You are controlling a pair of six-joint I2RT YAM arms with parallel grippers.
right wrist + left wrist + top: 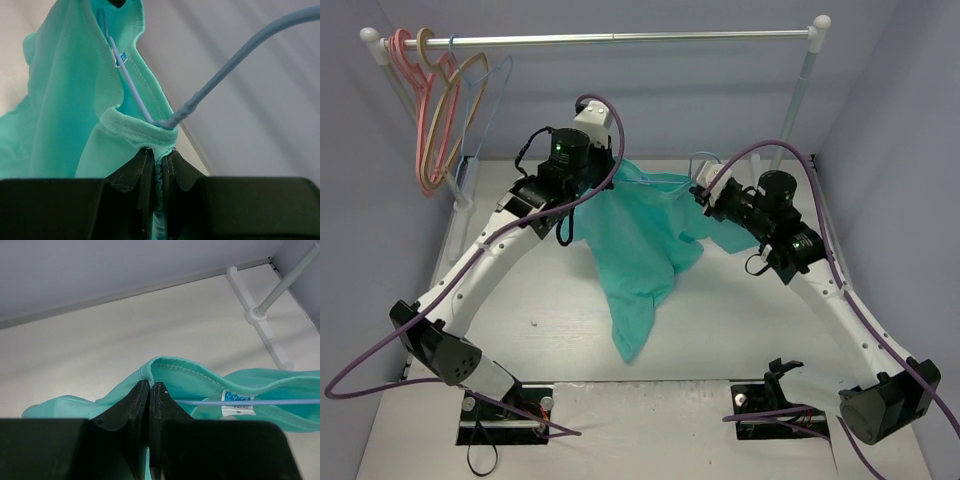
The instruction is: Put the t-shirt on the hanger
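Left gripper (150, 385) and right gripper (159, 152) pinch the teal-green fabric t-shirt (640, 250) at its collar; spread evenly so the light-blue wire hanger (220, 76) seats.

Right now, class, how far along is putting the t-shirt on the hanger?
Done: the hanger wire runs through the t-shirt neck. In hand: left fingers and right fingers each pinch the collar, shirt lifted. Left: seat the shoulders, then release.

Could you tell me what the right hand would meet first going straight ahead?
Shut on the collar of the t-shirt, the right hand would probably meet the twisted wire of the hanger first, past its tips; depth beyond is unclear.
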